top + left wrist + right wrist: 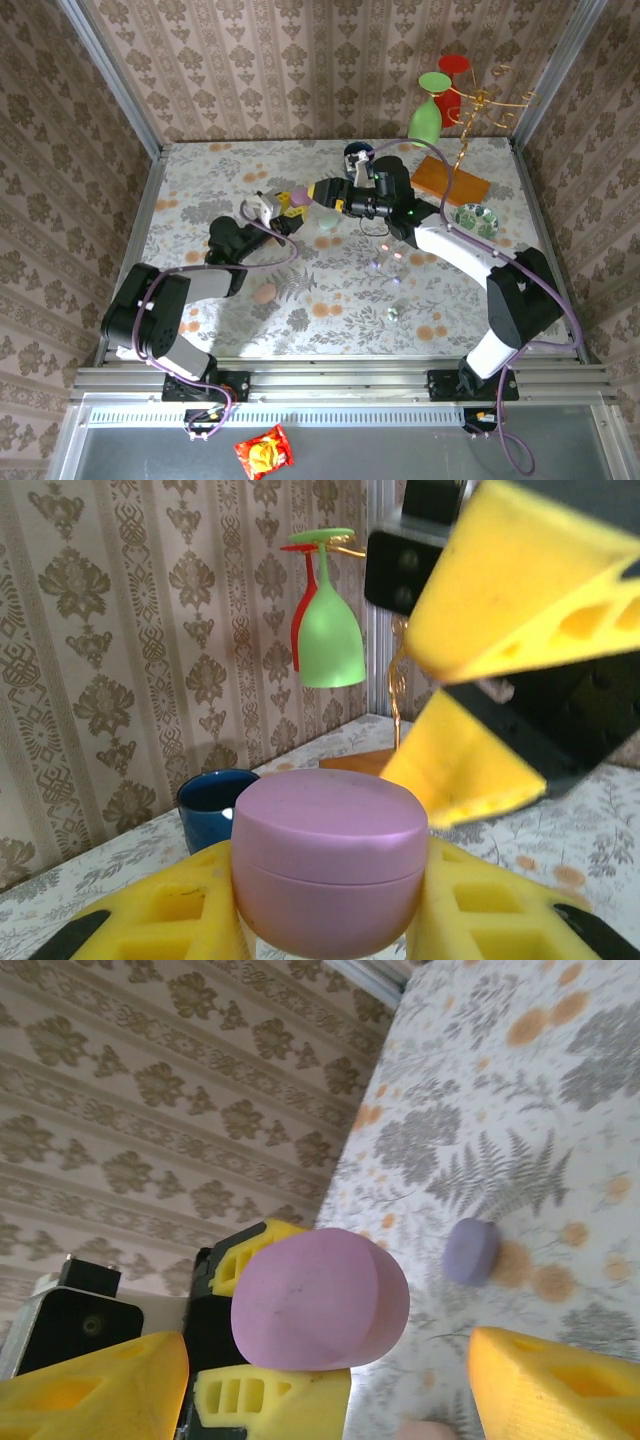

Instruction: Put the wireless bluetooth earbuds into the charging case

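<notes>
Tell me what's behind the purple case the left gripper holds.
A dark blue cup, the open right gripper, a hanging green glass farther back. The case hides the table directly behind it.

The earbuds (392, 313) are too small to tell shape; a pink pebble (428, 1430) is cut off below.

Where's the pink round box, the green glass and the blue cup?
pink round box (330, 880): left wrist view, its front wall.
green glass (328, 640): left wrist view, its bowl.
blue cup (203, 828): left wrist view, its side wall.
</notes>
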Tool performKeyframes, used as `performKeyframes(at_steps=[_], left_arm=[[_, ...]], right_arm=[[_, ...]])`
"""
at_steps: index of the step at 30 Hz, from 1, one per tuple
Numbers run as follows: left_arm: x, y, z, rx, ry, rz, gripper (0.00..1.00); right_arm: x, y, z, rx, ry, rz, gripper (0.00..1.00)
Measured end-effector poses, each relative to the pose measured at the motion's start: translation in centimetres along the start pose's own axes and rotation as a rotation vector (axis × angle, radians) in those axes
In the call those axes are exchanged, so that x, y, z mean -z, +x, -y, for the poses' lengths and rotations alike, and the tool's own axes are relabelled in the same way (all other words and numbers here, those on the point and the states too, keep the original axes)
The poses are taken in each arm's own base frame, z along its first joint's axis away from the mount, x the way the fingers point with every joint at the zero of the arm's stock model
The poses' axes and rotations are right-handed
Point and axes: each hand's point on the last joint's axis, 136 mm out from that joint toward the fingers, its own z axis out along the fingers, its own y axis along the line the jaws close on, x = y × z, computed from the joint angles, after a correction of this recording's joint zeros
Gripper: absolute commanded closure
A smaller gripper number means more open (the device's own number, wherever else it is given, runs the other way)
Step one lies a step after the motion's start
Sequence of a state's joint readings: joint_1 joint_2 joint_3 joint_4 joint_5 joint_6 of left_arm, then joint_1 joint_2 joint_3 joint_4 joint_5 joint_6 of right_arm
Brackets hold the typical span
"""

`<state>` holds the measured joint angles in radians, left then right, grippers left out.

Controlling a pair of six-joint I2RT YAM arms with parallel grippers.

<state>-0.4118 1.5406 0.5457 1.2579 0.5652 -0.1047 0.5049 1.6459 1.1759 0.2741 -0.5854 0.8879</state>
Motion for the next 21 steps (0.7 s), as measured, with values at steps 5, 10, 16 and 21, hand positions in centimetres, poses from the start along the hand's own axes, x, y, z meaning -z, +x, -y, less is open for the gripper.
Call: performKeyframes(at_steps=[5,10,16,21], left_arm=[[-0.5,-1.0,-0.2,0.038,-0.008,0.023,0.74],[-0.7,-1.3,0.0,0.039,0.0,0.035,0.74],[-0.7,-1.3,0.1,0.038,0.006,0.035,0.74],[-0.7,-1.4,0.2,0.032,0.011,0.036,0.7]], right_arm=[[-1.2,0.0,-1.0,-0.115,-0.116,-0.026,0.31],[-1.8,0.1,-1.0,-0.206,-0.181,-0.04,0.52],[-1.4,0.1,-0.7,-0.269,-0.209,-0.039,0.7],[-1.2,-0.1,-0.7,-0.279,-0.223,-0.034,0.71]])
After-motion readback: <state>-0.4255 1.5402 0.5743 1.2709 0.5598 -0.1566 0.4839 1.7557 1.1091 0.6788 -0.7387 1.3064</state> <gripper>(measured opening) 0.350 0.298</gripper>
